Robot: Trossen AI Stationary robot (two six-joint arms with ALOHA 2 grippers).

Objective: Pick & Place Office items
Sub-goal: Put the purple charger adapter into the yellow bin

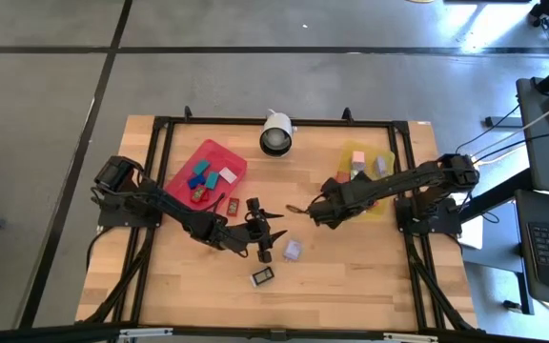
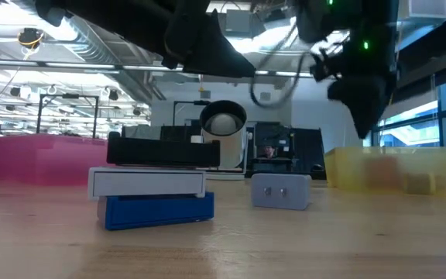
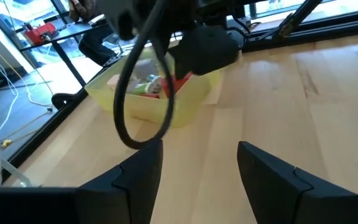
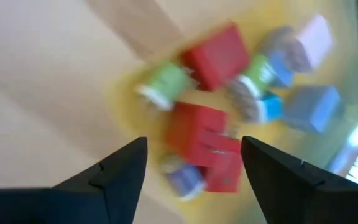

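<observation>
Both the left gripper (image 3: 197,171) and right gripper (image 4: 194,165) are seen spread and empty, while the lilac piece (image 1: 293,251), judged light, rigid and slippery, is best pinched across flat sides.

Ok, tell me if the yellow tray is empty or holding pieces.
Holding pieces: the yellow tray has red, green, blue and pink blocks piled inside.

No readable text anywhere, the black piece's (image 1: 263,276) white label apparently too small.
</observation>
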